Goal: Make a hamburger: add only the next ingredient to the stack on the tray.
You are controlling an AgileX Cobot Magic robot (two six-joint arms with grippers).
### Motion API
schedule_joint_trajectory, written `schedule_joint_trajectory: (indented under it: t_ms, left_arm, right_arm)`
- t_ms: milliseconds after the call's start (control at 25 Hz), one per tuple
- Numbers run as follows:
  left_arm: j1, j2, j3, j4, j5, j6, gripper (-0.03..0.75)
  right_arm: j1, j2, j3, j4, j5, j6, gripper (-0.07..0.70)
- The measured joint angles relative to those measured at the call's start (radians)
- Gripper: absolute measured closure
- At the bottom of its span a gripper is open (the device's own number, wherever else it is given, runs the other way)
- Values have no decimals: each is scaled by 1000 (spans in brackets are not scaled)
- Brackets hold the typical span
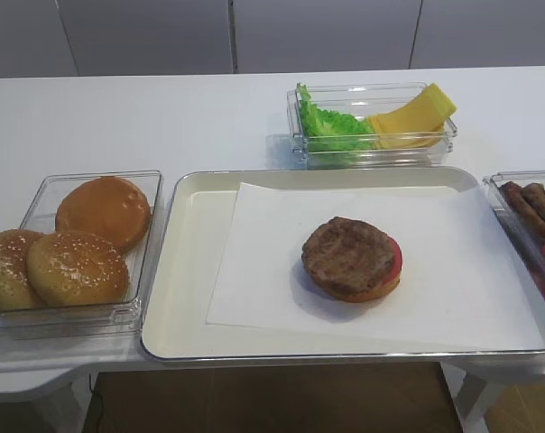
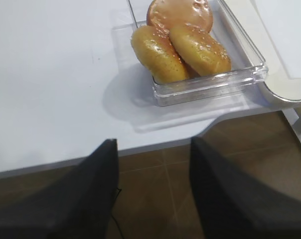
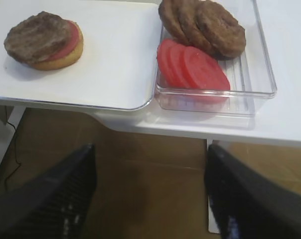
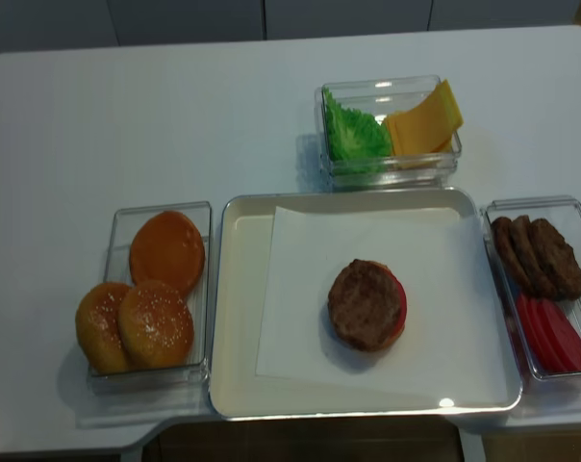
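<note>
A brown grilled meat patty point(image 1: 349, 253) lies on top of the stack point(image 4: 367, 304), covering most of the red slice point(image 1: 394, 260) and the tan bun base point(image 3: 66, 57). The stack sits on the paper sheet point(image 1: 435, 271) in the cream tray point(image 1: 178, 271). My right gripper point(image 3: 150, 149) is open and empty, pulled back over the floor below the table's front edge. In the same way my left gripper point(image 2: 153, 142) is open with nothing between its fingers, in front of the bun box. Neither gripper shows in the high views.
A clear box point(image 1: 146, 194) left of the tray holds three buns. Behind the tray, a box point(image 4: 387, 168) holds lettuce and cheese slices. At the right, a box point(image 3: 262, 74) holds spare patties point(image 3: 205, 25) and red slices point(image 3: 193, 67), tight against the tray.
</note>
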Motion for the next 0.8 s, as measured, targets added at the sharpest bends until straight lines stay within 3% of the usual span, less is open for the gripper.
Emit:
schedule_joint_trajectory:
  t_ms: [320, 800]
  left_arm:
    - [0, 0, 0, 0, 0, 0, 365]
    - [0, 0, 0, 0, 0, 0, 365]
  right_arm:
    - [0, 0, 44, -21, -90, 0, 122]
    - [0, 0, 45, -21, -102, -1, 122]
